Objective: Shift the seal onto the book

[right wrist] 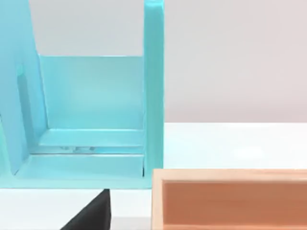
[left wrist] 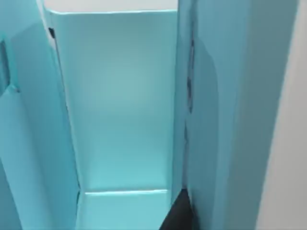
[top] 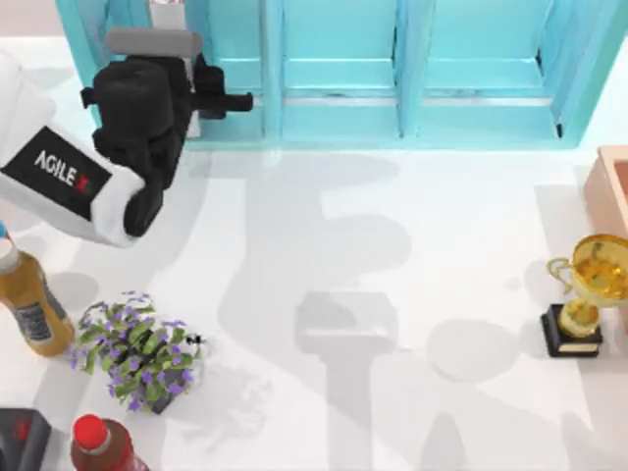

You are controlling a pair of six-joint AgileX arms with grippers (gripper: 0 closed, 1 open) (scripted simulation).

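Note:
The seal and the book are out of view. My left gripper [top: 228, 98] is at the back left of the table, held against the front of the teal shelf unit [top: 392, 78] and pointing to the right. The left wrist view looks into one teal compartment [left wrist: 120, 120], with a dark part of that gripper [left wrist: 178, 216] at the edge. In the right wrist view a dark part of my right gripper [right wrist: 92, 214] hangs before the shelf's end compartment [right wrist: 91, 96].
A gold trophy [top: 587, 294] on a black base stands at the right, beside an open wooden box [top: 613, 191] [right wrist: 230, 196]. At the front left are a purple-flowered plant [top: 142, 351], an amber bottle [top: 29, 304], a red-capped bottle [top: 103, 446] and a dark object [top: 20, 440].

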